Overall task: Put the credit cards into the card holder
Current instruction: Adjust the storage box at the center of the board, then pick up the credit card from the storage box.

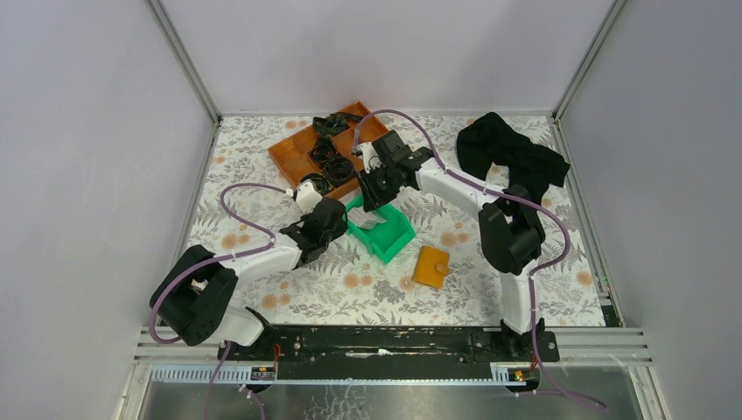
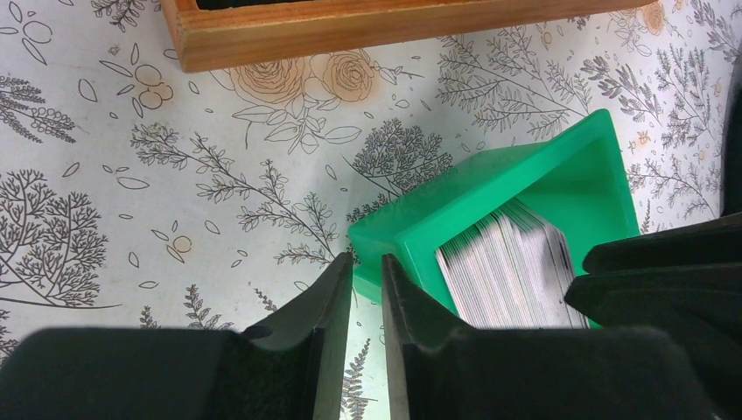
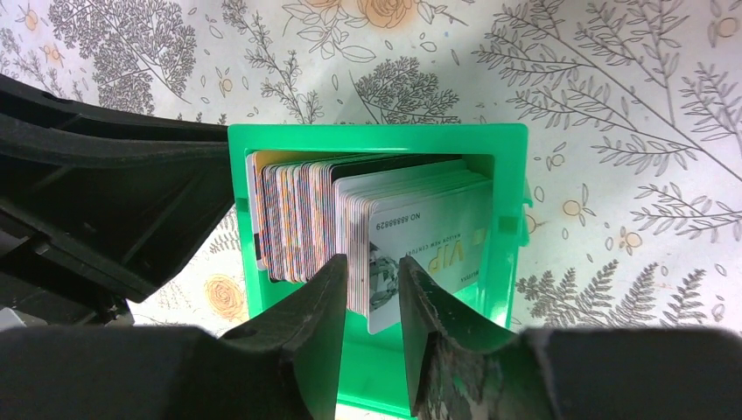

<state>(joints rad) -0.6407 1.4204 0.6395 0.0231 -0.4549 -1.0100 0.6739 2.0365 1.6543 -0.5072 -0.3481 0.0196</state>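
The credit cards stand on edge as a packed stack inside a green bin at the table's middle. My right gripper reaches down into the bin, open, its fingers straddling the front few cards; a pale "VIP" card leans across the gap. My left gripper is shut on the green bin's left corner rim, with the cards just to its right. The card holder, a small orange wallet, lies closed on the cloth right of the bin, untouched.
A large orange compartment tray with black items sits behind the bin, its wooden edge close to my left gripper. A black cloth heap lies at the back right. Walls enclose the flowered tabletop on three sides.
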